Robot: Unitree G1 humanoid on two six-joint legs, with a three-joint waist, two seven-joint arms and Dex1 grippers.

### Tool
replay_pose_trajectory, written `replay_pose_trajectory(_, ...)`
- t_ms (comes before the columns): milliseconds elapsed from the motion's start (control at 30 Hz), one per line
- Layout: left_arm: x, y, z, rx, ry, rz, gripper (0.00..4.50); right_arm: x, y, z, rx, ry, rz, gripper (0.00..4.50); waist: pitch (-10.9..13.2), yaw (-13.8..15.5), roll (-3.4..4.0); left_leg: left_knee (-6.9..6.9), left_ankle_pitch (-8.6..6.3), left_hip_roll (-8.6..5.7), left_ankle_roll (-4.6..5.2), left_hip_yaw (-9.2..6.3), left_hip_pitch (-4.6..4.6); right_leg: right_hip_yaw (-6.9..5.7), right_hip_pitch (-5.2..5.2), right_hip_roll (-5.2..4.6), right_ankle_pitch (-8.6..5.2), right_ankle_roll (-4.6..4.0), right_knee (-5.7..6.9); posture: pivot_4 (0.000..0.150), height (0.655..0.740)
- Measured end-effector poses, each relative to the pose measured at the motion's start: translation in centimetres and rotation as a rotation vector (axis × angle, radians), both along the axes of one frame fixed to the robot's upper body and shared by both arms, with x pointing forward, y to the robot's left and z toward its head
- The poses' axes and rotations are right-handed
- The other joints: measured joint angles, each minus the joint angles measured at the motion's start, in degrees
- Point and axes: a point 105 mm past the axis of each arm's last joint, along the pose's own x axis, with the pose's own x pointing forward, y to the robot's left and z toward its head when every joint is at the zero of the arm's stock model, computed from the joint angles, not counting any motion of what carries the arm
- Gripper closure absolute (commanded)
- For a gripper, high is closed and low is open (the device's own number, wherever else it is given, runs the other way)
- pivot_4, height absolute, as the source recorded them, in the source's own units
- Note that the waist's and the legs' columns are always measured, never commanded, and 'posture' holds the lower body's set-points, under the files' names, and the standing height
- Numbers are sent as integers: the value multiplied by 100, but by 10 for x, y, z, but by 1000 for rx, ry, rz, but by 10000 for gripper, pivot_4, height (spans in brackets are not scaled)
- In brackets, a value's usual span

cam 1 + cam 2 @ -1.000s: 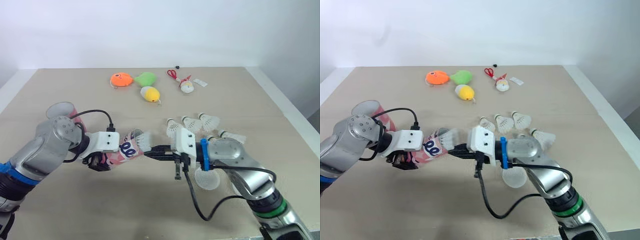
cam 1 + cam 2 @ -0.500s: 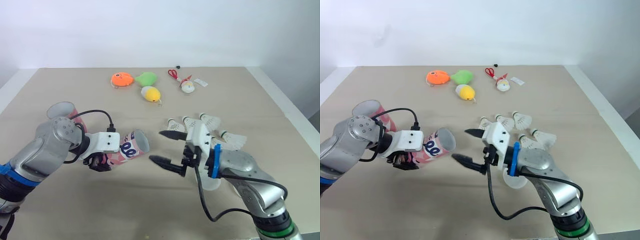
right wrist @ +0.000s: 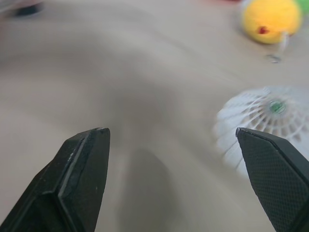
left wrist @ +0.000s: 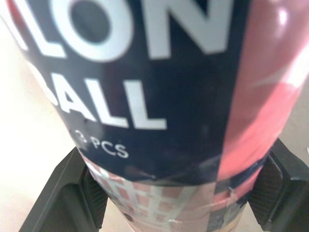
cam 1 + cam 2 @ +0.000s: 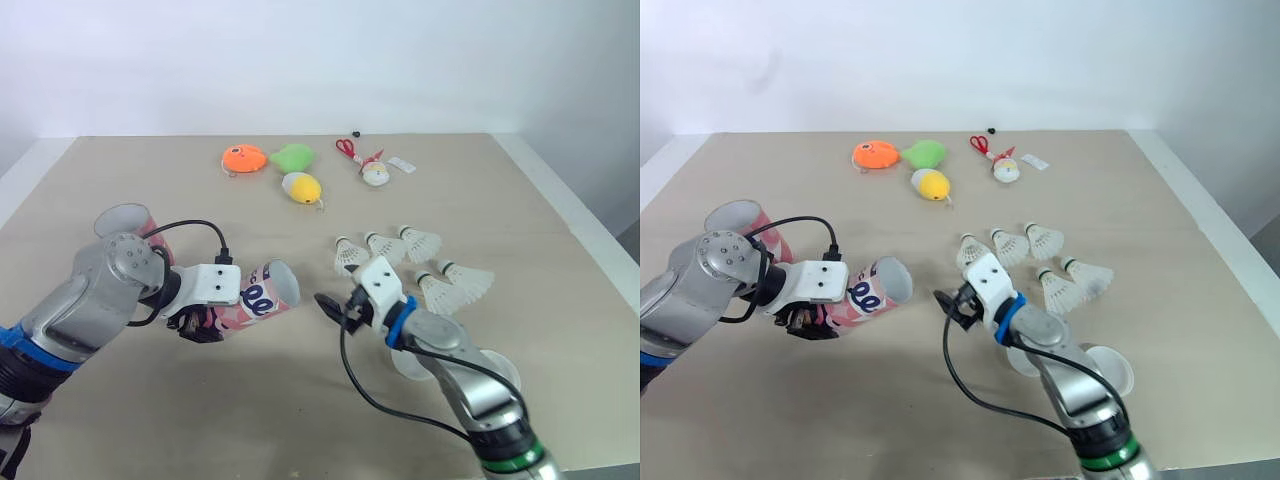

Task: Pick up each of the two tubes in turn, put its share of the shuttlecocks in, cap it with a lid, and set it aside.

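Black fingers of the right gripper (image 5: 328, 304) stood apart and empty. They had drawn back from the mouth of the pink tube (image 5: 255, 295), where a second before they had pushed a shuttlecock in. Just ahead of them lay the nearest loose shuttlecock (image 3: 265, 121), likely the next to fetch. Across from it the left gripper (image 5: 203, 320) stayed clamped round the tube, holding it tilted.

Likely a robot test lab, plain beige table (image 5: 150, 190), bare white wall (image 5: 320, 60), small plush toys (image 5: 243, 158)
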Motion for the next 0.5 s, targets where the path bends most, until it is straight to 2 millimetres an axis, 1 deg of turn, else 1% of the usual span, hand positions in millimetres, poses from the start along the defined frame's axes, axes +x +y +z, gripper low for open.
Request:
replay_pose_trajectory(67,0,0,0,-1,1,-2,12283,9,-2,-3,34,14,-71,342,0,0,0,-2,-1,-2,2,0,-3,0,-1,-2,-1,2,-2,1500,7400)
replay_pose_trajectory(200,-1,1,0,-2,-1,0,12283,18,-2,-11,88,54,-144,342,0,-7,1,-2,-2,-1,3,0,-3,1,-2,-1,-1,1,-2,1500,7400)
replay_pose_trajectory(367,-1,1,0,-5,-5,2,12283,25,2,-6,149,62,-186,342,0,-7,1,-2,-2,0,3,-2,-2,0,-1,0,0,1,-2,1500,7400)
replay_pose_trajectory(500,-1,0,0,-7,-5,1,12283,31,3,-6,188,82,-206,342,0,-8,1,-2,-2,-1,3,0,-2,1,-1,-1,1,2,-2,1500,7400)
